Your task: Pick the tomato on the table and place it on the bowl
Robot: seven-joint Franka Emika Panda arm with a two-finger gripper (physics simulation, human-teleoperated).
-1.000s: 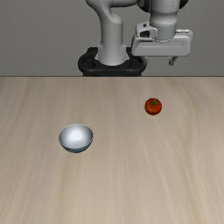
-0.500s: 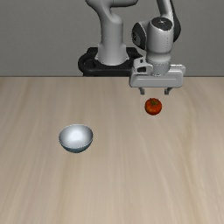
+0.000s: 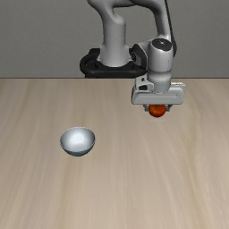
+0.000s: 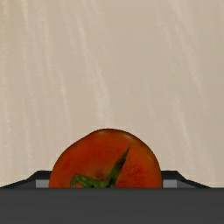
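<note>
Squarely between the fingers of the grey two-finger gripper (image 3: 158, 108) sits the round red tomato (image 3: 157, 111), resting on the pale wooden table (image 3: 179, 183) toward the exterior view's right and fairly close to the robot's side of the surface. In the wrist view the tomato (image 4: 105, 162) looms close to the hand, glossy, with a green stem and leaves (image 4: 98, 178) on its skin; a dark grey strip of the hand's housing (image 4: 112, 208) covers the part of the fruit nearest the camera, and bare table (image 4: 105, 52) stretches beyond it.

The gripper is low over the table, fingers pointing straight down and closed against the tomato, one on each side of it; no gap shows on either side, so it grips the fruit. Above it the white and grey Franka arm (image 3: 159, 49) rises and bends back to its black base (image 3: 106, 64).

The small shiny grey metal bowl (image 3: 78, 143) stands well apart from the tomato, toward the exterior view's left and farther forward.
</note>
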